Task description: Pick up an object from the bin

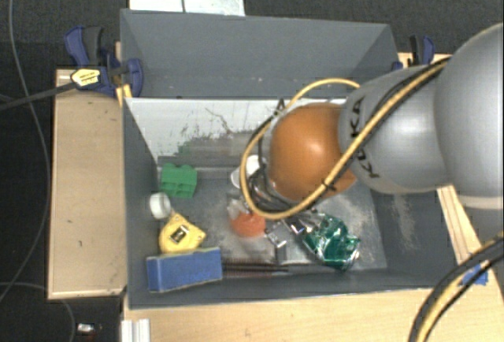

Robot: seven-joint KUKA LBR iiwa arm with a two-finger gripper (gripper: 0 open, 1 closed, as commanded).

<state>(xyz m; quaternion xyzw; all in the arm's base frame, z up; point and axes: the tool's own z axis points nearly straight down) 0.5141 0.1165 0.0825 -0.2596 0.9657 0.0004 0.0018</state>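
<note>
My gripper (280, 236) is low in the middle of the bin, mostly hidden under the arm's orange cover. Its metal tip sits between an orange-red rounded thing (248, 224) on its left and a crumpled green-and-white packet (332, 243) on its right. The orange-red thing lies on the bin floor right beside the tip, partly covered by the arm. Whether the gripper touches either of them is hidden. A thin dark stick (253, 270) lies along the front wall just below it.
On the left side of the bin are a green toy brick (178, 180), a small white cap-like thing (160, 205), a yellow tape measure (181, 235) and a blue block (184, 269). The arm covers the bin's right half.
</note>
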